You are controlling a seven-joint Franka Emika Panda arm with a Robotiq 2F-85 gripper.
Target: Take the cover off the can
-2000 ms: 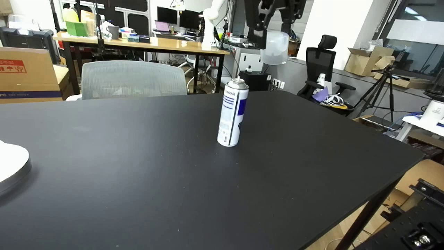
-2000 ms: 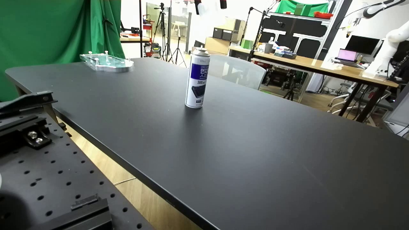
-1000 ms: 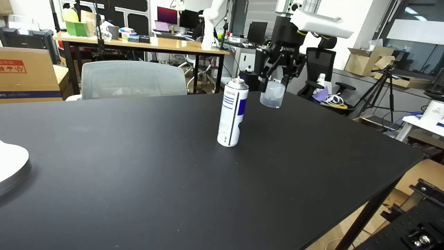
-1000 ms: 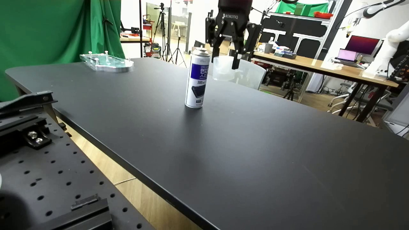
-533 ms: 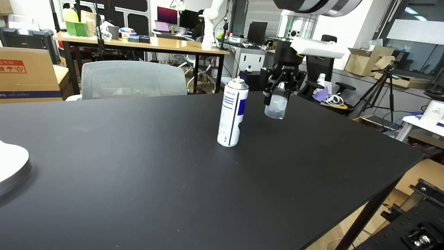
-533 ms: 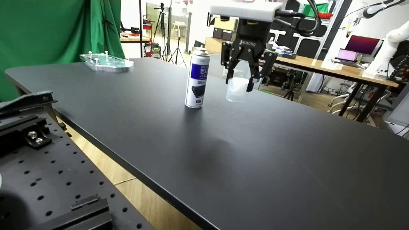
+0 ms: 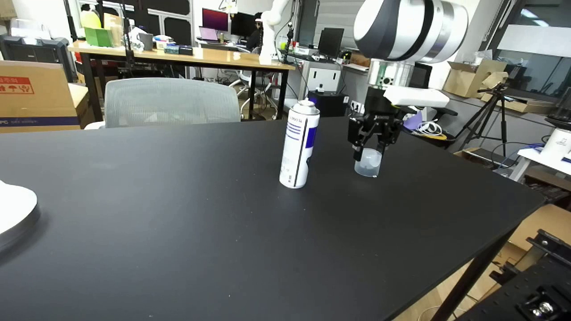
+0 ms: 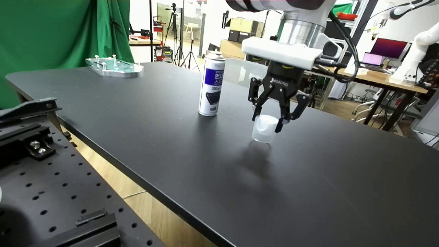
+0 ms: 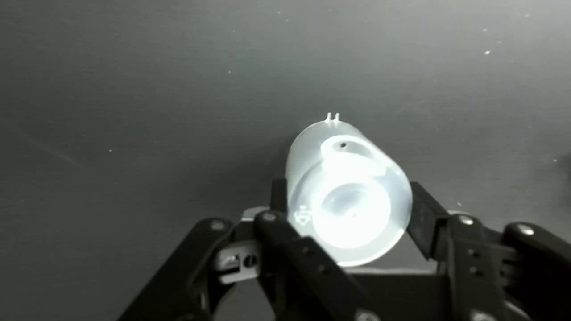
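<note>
The can [image 7: 298, 145] stands upright on the black table [image 7: 178, 214], with its silvery shoulder and nozzle bare. It also shows in an exterior view [image 8: 211, 87]. The cover [image 7: 368, 165], a translucent whitish cap, is apart from the can, off to one side of it. My gripper [image 8: 266, 124] points down and is shut on the cover [image 8: 264, 132], one finger on each side. In the wrist view the cover [image 9: 352, 240] sits between the fingers, closed end toward the camera. Its lower rim is very near the table; I cannot tell if it touches. The can is out of the wrist view.
A clear plate with posts [image 8: 116, 68] lies at a far corner of the table. A white rounded object [image 7: 15, 209] lies at the table's left side in an exterior view. A grey mesh chair [image 7: 171, 102] stands behind the table. A perforated black plate [image 8: 65, 199] adjoins the near edge.
My gripper has come down from above with the cover held and moved sideways away from the can, bringing the cover close to the table. The can has not moved.
</note>
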